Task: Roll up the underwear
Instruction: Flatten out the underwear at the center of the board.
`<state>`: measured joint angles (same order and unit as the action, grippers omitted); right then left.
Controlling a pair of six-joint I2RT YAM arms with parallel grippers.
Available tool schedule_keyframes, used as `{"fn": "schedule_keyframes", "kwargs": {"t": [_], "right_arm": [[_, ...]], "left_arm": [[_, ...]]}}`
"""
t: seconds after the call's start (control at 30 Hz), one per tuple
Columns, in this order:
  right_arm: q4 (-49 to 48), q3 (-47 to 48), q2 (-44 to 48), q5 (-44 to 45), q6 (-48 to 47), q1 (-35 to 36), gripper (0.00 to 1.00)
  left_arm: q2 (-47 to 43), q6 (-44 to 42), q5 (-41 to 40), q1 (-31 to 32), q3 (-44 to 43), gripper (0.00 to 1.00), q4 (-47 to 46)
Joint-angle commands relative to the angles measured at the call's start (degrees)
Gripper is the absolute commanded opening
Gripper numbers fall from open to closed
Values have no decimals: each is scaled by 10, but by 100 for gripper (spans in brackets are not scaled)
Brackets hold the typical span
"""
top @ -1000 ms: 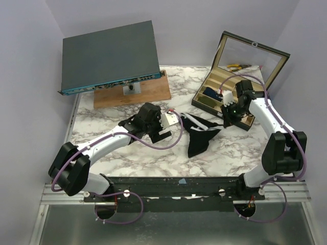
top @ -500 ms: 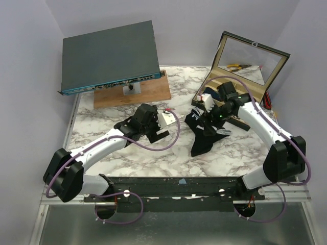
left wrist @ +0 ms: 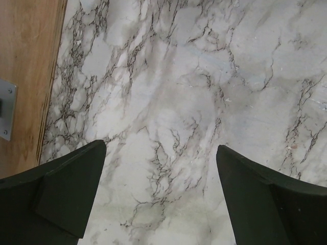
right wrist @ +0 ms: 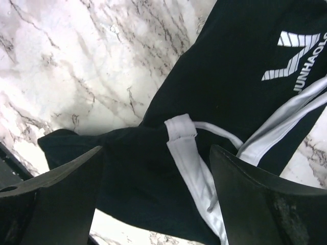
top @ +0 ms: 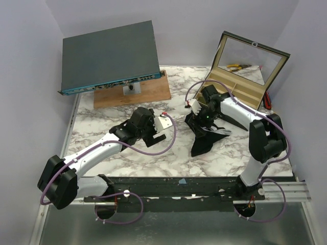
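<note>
Directly below right pincer (right wrist: 156, 149) — underwear (right wrist: 232, 46), crumpled; jaws spread wide, gripping nothing.

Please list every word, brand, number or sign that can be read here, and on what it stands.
"JUNHAOL", cut off by the frame edge: white print beside a striped logo on the black underwear, right wrist view.
Front panel of the dark flat device: markings too small to read.
Small white tag on the box lid: too small to read.
</note>
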<state>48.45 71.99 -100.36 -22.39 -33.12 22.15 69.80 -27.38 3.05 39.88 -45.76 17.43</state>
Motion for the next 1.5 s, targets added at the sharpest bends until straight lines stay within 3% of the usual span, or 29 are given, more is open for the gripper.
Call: {"fn": "schedule_keyframes", "kwargs": {"t": [0.0,0.13,0.37,0.47,0.5,0.73,1.0,1.1,1.23,1.47], "right_arm": [[-18,26,-18,-2,-21,4,85],[-15,22,-18,-14,-24,5,71],[-2,8,-4,-36,-26,5,28],[12,14,7,-42,-24,5,4],[16,18,13,-42,-23,5,1],[69,91,61,-39,-8,5,1],[72,158,117,-69,47,5,1],[58,165,130,-83,65,5,1],[70,162,142,-96,48,5,1],[42,73,193,-92,34,5,1]], "left_arm": [[-12,7,5,4,13,99,8],[-6,7,4,4,13,99,6],[6,8,9,4,5,99,4],[9,10,14,4,2,99,6],[10,9,16,4,1,99,6],[26,40,65,4,-50,99,17],[90,142,247,6,-156,99,11],[126,163,271,6,-176,99,-26],[176,127,237,5,-197,99,-72],[247,44,306,-1,-216,99,-60]]}}
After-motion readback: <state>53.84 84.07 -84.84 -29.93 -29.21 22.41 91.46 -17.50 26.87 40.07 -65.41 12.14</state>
